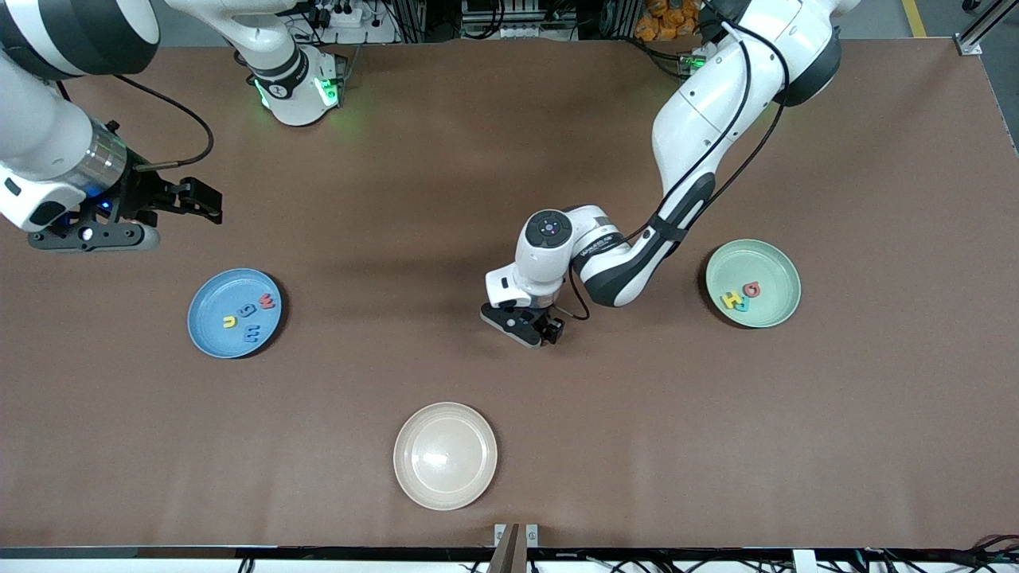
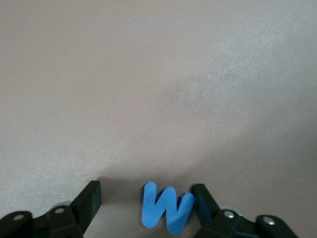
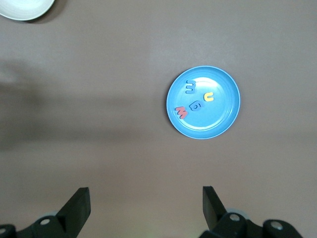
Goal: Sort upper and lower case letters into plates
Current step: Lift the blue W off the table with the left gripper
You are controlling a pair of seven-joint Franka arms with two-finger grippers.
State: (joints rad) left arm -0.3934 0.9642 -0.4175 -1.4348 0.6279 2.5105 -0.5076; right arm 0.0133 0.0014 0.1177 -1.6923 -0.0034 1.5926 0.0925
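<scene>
1. While the right hand (image 1: 208, 208) hangs wide open above the bare brown desk (image 1: 509, 159) toward the right arm's end, that arm waits.
2. The left hand (image 1: 540, 330) is low at mid-desk, its fingers (image 2: 204, 198) spread either side of a small chunky blue letter W (image 2: 166, 210); one finger touches it, the other stands apart.
3. The round blue plate (image 1: 208, 306) carries four tiny letters: red (image 1: 268, 302), yellow (image 1: 229, 321) and two blue.
4. The pale mint green plate (image 1: 776, 267), toward the left arm's end, holds a red letter (image 1: 751, 290), a yellow one (image 1: 729, 300) and a teal one.
5. An empty cream-beige round plate (image 1: 445, 455) sits nearest the front camera.
</scene>
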